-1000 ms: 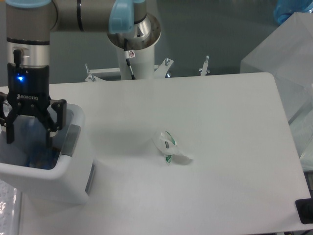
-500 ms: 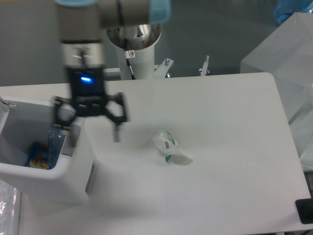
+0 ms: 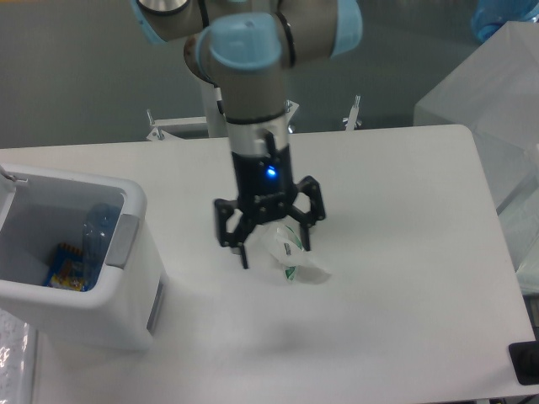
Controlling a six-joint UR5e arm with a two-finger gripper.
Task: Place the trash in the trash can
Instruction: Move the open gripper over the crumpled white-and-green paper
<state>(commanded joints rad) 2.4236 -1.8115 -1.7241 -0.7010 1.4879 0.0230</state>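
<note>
The black two-finger end effector (image 3: pixel 272 248) is hovering spread open, still high above the small crumpled clear-white wrapper (image 3: pixel 295 257) mid-counter (image 3: pixel 404 252), presumably lining up to grab it.

One fixed camera looked steeply down from moderate distance above the white rounded-corner table (image 3: pixel 396 252), facing the arm's white pedestal base (image 3: pixel 240 101) at twelve o'clock.

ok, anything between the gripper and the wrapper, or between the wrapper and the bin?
Nothing visible. The gripper is open right over the wrapper, fingers still high above it. The table between the wrapper and the trash can is bare, and the can's top is open, with the bottle already inside.
</note>
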